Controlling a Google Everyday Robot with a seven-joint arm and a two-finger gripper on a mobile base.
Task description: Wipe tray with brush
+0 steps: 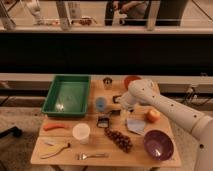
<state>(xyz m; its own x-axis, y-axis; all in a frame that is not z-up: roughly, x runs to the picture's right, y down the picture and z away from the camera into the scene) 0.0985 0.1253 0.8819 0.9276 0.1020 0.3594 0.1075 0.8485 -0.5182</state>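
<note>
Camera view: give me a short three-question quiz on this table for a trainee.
1. True or false: the brush lies inside the tray.
2. The gripper, over mid-table, is nearest: A fork, B blue cup, C carrot?
3. What colour is the bowl right of the grapes?
Key: 1 false; 2 B; 3 purple.

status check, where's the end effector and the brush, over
End effector low over table centre, near brush handle. Brush lying on table, outside tray. Blue cup beside tray's right rim, possibly in the path.
</note>
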